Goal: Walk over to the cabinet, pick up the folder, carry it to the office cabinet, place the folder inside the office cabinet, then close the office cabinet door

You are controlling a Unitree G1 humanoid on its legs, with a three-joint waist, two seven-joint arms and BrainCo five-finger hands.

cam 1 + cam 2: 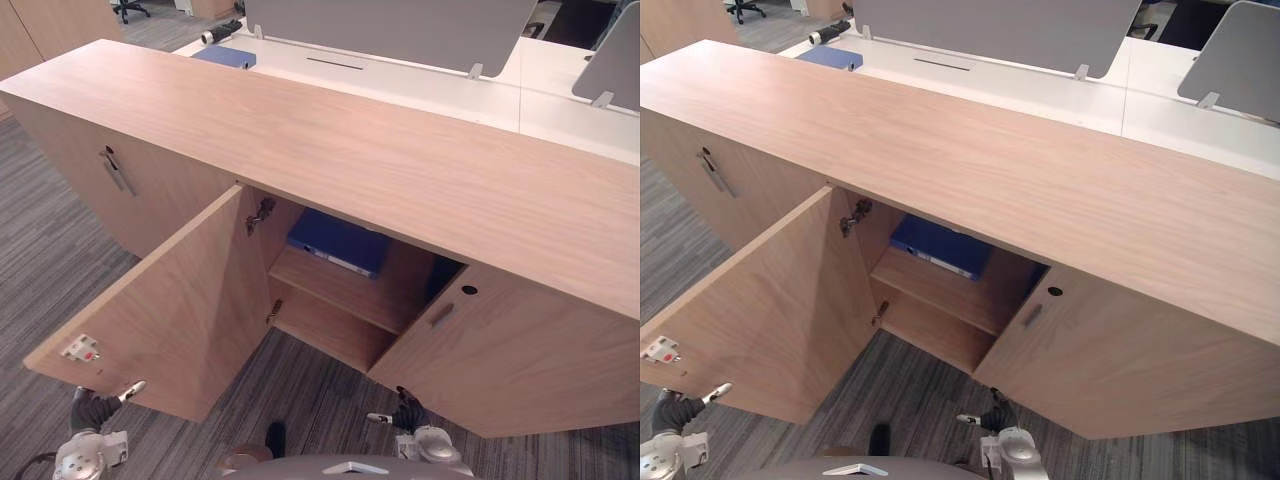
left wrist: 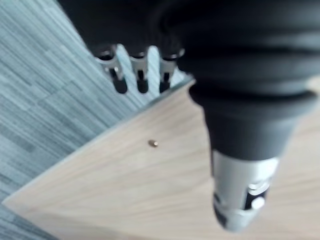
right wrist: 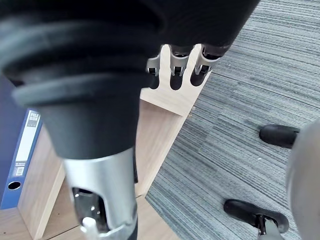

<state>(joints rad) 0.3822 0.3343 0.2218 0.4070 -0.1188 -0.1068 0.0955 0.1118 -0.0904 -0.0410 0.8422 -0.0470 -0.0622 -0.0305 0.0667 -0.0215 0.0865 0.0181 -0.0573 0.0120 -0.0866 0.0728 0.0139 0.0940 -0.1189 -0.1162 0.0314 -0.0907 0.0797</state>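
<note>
We see bright, even overhead light in the head views: the cabinet top (image 1: 400, 170) across mid-frame is lit flat without glare, and the white desk (image 1: 420, 85) along the upper edge is the brightest area. Shade gathers in the open compartment at centre, where the blue folder (image 1: 338, 243) lies dim on its shelf (image 1: 340, 292), and soft shadow darkens the open door (image 1: 170, 300) near its hinges and the carpet (image 1: 300, 400) below. In the wrist views, small highlights glint on the silver thumbs of the left hand (image 2: 237, 192) and right hand (image 3: 105, 200).
</note>
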